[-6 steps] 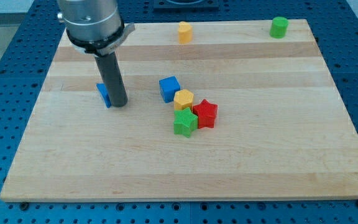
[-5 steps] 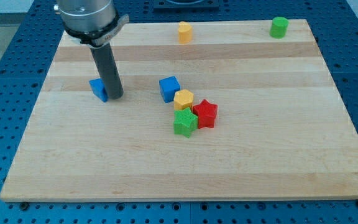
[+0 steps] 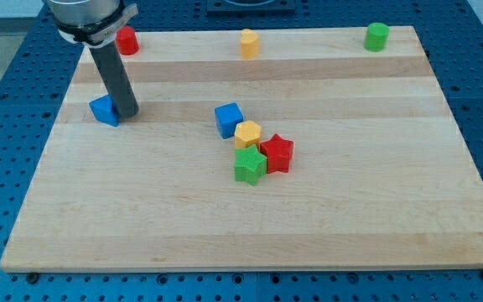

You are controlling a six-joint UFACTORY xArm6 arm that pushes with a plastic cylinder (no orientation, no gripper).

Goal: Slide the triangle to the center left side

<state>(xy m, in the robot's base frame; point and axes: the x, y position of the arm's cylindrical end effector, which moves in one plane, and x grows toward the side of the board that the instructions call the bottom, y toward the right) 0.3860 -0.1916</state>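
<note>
The blue triangle (image 3: 103, 110) lies on the wooden board (image 3: 250, 210) near its left edge, a little above mid-height. My tip (image 3: 127, 111) stands just to the right of the triangle, touching or nearly touching its right side. The rod rises from there to the arm's grey body at the view's top left.
A blue cube (image 3: 229, 119), a yellow hexagonal block (image 3: 247, 134), a red star (image 3: 277, 153) and a green star (image 3: 249, 165) cluster near the board's middle. A red cylinder (image 3: 126, 40), a yellow block (image 3: 249, 42) and a green cylinder (image 3: 376, 36) stand along the top edge.
My tip has moved left and slightly up, pushing the blue triangle leftward with it. The red cylinder at the top left has come into view from behind the arm.
</note>
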